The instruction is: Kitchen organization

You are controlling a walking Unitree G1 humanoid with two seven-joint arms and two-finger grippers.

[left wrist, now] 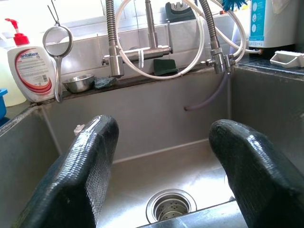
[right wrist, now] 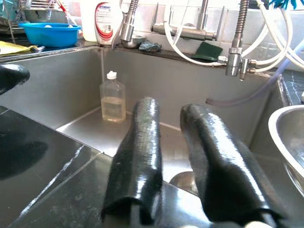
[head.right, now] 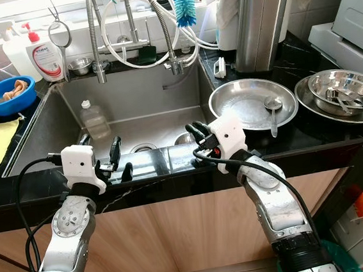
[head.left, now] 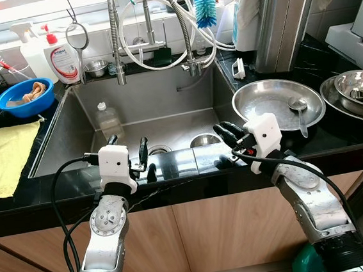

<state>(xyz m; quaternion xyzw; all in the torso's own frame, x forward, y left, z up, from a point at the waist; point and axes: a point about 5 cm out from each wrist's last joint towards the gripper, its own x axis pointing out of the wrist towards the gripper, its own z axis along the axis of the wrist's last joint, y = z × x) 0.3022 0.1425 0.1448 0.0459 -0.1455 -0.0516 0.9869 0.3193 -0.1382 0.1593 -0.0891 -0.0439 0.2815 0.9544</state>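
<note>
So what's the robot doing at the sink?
Nothing is picked up yet. The robot stands at the sink with both arms out over its front edge. The left pincer is open and empty; the right pincer is nearly closed, empty too. A small bottle stands in the sink, and a spoon lies in the pan beside it.

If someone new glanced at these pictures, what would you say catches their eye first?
Probably the deep steel sink straight ahead, with a small clear bottle standing in its left back corner and coiled spring faucets above. Both grippers hover over the sink's front edge: the left gripper open, the right gripper slightly parted. The bright blue bowl on the left counter and the wide steel plate holding a spoon on the right stand out too.
</note>
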